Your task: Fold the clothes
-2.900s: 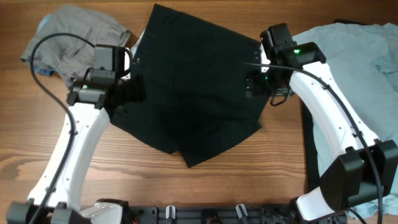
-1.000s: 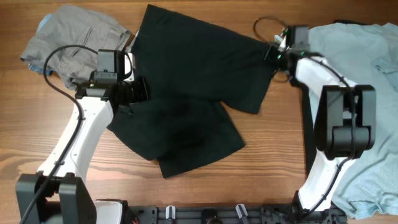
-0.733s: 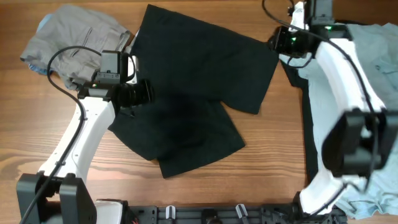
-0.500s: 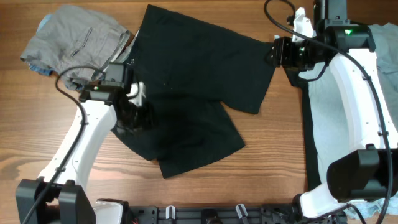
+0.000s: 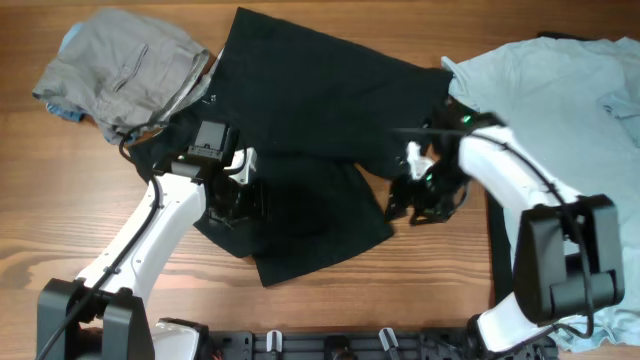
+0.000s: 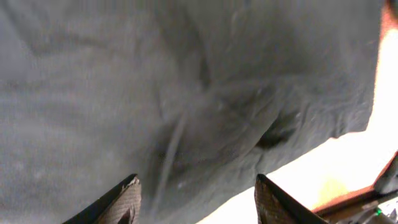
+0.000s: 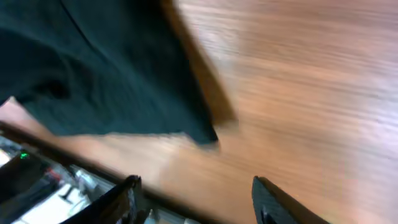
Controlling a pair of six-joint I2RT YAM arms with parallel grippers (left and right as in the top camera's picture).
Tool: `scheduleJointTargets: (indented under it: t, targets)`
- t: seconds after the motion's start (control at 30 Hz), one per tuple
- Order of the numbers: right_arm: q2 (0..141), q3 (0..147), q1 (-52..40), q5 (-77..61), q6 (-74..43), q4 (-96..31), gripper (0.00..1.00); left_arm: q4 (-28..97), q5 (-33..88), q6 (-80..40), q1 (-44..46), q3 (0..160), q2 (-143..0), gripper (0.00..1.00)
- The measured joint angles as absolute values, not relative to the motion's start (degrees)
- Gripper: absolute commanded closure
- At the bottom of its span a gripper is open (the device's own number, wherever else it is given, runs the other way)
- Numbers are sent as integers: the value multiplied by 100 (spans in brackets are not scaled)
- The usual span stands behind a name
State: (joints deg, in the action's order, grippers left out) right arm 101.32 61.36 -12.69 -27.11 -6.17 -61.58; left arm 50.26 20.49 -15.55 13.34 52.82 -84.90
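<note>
Right, overhead first: the black shorts lie spread across the upper centre of the frame, with one flap reaching down to lower centre. Grey shorts sit bunched in the upper left, touching the black shorts' left edge. A light-blue T-shirt covers the right side. The left arm comes up from the lower left, and the left jaws are over the left part of that lower flap. The right arm bends in from the right, with the right jaws just beside the flap's right edge, over the bare desk. How wide either pair stands can't be told from up here.

Now the left wrist: black cloth fills nearly the whole frame, creased towards the centre. Both fingers poke in at the bottom edge, set wide apart, with nothing pinched between them. A bright strip of desk shows at lower right.

Over to the right wrist, and it's blurry. The fingers are parted wide at the bottom, holding nothing. Wood grain fills the right side, and a corner of the black shorts hangs in from the upper left, apart from the fingertips.
</note>
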Motion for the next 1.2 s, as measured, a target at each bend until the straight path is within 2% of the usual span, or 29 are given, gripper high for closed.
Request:
scheduleJointTargets:
  t: [0.17, 0.2, 0.27, 0.3, 0.43, 0.57, 0.6, 0.63, 0.67, 0.77, 0.93, 1.07, 1.2]
  targets:
    - [10136, 5478, -2021, -2467, -1184, -4952, 38, 4650, 2047, -1555, 1334, 5295, -8477, 36]
    - [10136, 5408, -2102, -2370, -1387, -4827, 48, 4626, 2047, -1555, 1334, 5297, -8475, 36]
    - [10057, 5334, -2158, -2272, -1627, -4499, 82, 4589, 2036, -1555, 1334, 5299, -8475, 35]
    - [10049, 5306, -2163, -2198, -1695, -4303, 94, 4567, 2001, -1557, 1334, 5299, -8475, 35]
    - [10049, 5288, -2123, -1944, -1844, -4342, 96, 4394, 1824, -1557, 1334, 5299, -8475, 34]
    - [10049, 5505, -1726, -1118, -2108, -4821, 96, 3972, 1669, -1555, 1334, 5304, -8475, 31]
    - [10051, 5566, -1551, -921, -2169, -4818, 78, 3815, 1619, -1555, 1334, 5306, -8475, 30]
    - [10053, 5671, -1271, -703, -2231, -4731, 41, 3653, 1575, -1555, 1334, 5310, -8475, 30]
    - [10055, 5802, -965, -541, -2248, -4563, 34, 3492, 1522, -1555, 1334, 5312, -8475, 27]
    - [10066, 6311, -320, -530, -1966, -4434, 32, 3133, 1341, -1562, 1334, 5315, -8475, 23]
    - [10055, 7175, -67, -1275, -1459, -5964, 32, 3133, 921, -1555, 1334, 5321, -8475, 21]
    - [9968, 7220, -578, -2025, -1135, -7201, 32, 3299, 497, -1555, 1334, 5321, -8475, 22]
    - [9935, 6869, -1485, -2233, -1199, -7183, 32, 3326, 187, -1557, 1334, 5321, -8475, 22]
